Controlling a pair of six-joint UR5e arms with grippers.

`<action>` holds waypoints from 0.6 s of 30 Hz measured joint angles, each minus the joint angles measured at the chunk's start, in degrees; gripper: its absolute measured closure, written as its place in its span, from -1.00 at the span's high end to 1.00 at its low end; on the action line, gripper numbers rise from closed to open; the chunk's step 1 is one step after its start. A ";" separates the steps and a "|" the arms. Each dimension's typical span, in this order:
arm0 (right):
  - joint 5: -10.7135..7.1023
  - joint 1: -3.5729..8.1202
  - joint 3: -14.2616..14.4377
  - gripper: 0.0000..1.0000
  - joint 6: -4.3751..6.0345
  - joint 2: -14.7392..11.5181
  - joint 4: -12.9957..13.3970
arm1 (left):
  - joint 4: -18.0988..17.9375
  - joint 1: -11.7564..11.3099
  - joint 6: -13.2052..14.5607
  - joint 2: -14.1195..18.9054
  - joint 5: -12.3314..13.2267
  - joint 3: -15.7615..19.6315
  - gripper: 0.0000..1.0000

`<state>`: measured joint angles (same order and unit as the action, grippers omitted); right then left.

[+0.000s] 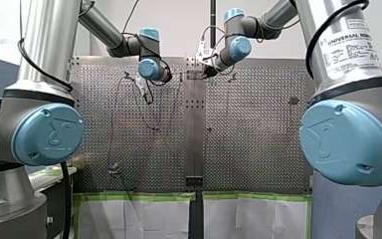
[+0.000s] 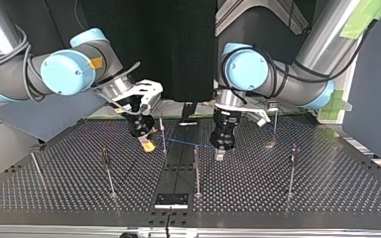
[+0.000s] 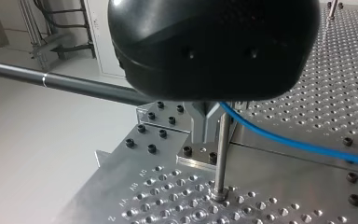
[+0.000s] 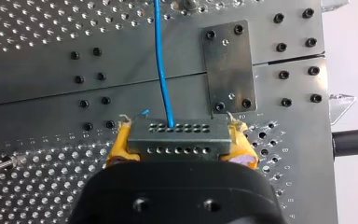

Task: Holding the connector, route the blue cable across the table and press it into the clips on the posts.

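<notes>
Clamping the grey perforated connector [image 4: 177,131] in my right gripper's [image 4: 179,150] yellow pads [image 4: 118,148] to keep the thin blue cable [image 4: 162,70] taut past the slim steel post [image 3: 222,154], my left gripper's [image 2: 220,151] closure impossible to tell.

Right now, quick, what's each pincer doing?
Left pincer: cannot be told.
Right pincer: closed, holding the connector of the blue cable.

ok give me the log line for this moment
right claw: shut on connector | blue cable: runs from connector across to left claw | left claw: beside a post, grip not visible
</notes>
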<state>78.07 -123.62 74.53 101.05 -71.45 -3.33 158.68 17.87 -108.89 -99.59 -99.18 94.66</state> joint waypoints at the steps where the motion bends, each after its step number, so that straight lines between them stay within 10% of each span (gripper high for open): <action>1: -0.05 0.07 -0.27 -1.00 0.01 0.28 -0.01 | 0.28 -0.03 0.01 -0.37 0.12 -0.41 -0.97; 18: -0.50 1.69 -4.36 -1.00 0.07 4.82 0.04 | 1.43 -1.48 -0.25 -6.40 2.07 -6.38 -0.97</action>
<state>77.57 -121.93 70.17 101.12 -66.63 -3.30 160.11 16.39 -109.14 -105.98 -97.11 88.28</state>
